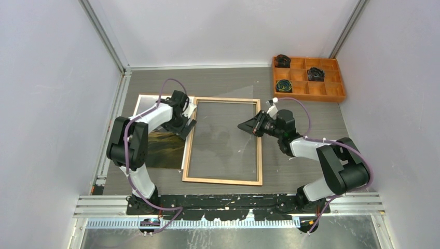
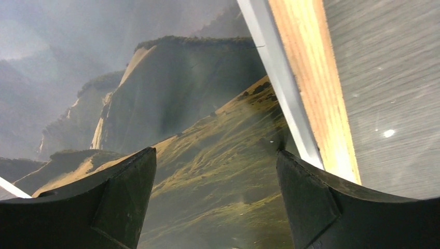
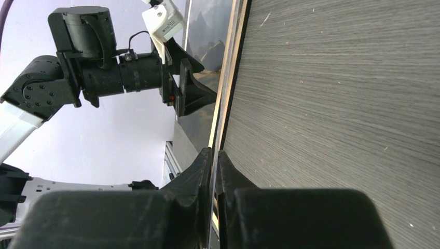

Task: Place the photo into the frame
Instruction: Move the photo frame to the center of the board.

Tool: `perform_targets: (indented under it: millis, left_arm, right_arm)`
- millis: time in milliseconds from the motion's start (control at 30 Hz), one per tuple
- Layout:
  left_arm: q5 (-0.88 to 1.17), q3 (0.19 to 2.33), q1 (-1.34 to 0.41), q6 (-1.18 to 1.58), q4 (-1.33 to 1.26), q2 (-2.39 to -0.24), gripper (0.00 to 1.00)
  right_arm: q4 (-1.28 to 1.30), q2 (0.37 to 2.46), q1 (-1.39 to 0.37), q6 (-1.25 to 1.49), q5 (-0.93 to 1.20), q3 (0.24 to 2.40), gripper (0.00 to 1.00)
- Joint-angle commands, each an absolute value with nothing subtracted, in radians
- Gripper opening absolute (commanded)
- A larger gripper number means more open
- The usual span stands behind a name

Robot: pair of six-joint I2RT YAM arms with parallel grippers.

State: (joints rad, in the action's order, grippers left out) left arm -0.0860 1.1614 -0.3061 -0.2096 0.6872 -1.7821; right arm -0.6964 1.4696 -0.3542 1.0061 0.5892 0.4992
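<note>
The frame (image 1: 220, 180) lies back-up on the table, its wood-coloured rails around an open middle, the clear pane held over it. The photo (image 1: 163, 150) lies to its left, its right edge at or under the frame's left rail. My left gripper (image 1: 182, 126) is open just above the photo by that rail. In the left wrist view its fingers (image 2: 215, 155) straddle the green hills of the photo (image 2: 197, 104), with the frame's rail (image 2: 311, 78) to the right. My right gripper (image 1: 248, 126) is shut on the clear pane above the frame's right rail; in the right wrist view (image 3: 214, 151) its jaws pinch the thin edge (image 3: 231, 52).
An orange compartment tray (image 1: 337, 96) with dark rolls stands at the back right. White walls close in the left, back and right. A metal rail (image 1: 228, 203) runs along the near edge by the arm bases. My left arm (image 3: 104, 78) shows in the right wrist view.
</note>
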Motion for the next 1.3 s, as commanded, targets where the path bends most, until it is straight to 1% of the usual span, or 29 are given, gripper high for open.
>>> perform_targets:
  millis: [0, 333, 400, 467, 567, 667, 933, 1100, 1133, 1167, 1267]
  left_arm:
    - [-0.048, 1.154, -0.323, -0.182, 0.669, -1.798, 0.87]
    - [-0.019, 1.159, -0.333, -0.178, 0.684, -1.782, 0.87]
    - [-0.018, 1.158, -0.333, -0.181, 0.684, -1.781, 0.87]
    - [-0.019, 1.159, -0.333, -0.181, 0.686, -1.781, 0.87]
    - [-0.018, 1.16, -0.333, -0.181, 0.685, -1.776, 0.87]
    - [-0.018, 1.16, -0.332, -0.184, 0.685, -1.775, 0.87]
    - [-0.027, 1.15, -0.332, -0.188, 0.676, -1.773, 0.87]
    - [-0.032, 1.145, -0.332, -0.191, 0.671, -1.77, 0.87]
    - [-0.033, 1.144, -0.331, -0.191, 0.67, -1.77, 0.87]
    - [-0.032, 1.144, -0.331, -0.192, 0.67, -1.77, 0.87]
    - [-0.034, 1.144, -0.331, -0.192, 0.668, -1.772, 0.87]
  right_arm:
    - [-0.81, 1.484, -0.377, 1.035, 0.55, 0.478, 0.12]
    - [-0.646, 1.466, -0.376, 0.915, 0.473, 0.495, 0.15]
    - [-0.585, 1.464, -0.376, 0.891, 0.463, 0.517, 0.25]
    - [-0.528, 1.46, -0.377, 0.865, 0.442, 0.535, 0.29]
    - [-0.471, 1.449, -0.377, 0.837, 0.411, 0.549, 0.41]
    - [-0.443, 1.447, -0.377, 0.822, 0.401, 0.559, 0.48]
    - [-0.354, 1.445, -0.38, 0.771, 0.371, 0.583, 0.59]
    - [-0.243, 1.433, -0.386, 0.714, 0.324, 0.628, 0.68]
    - [-0.216, 1.429, -0.387, 0.701, 0.305, 0.638, 0.76]
    - [-0.189, 1.424, -0.39, 0.689, 0.288, 0.647, 0.81]
    - [-0.128, 1.409, -0.398, 0.651, 0.26, 0.669, 0.83]
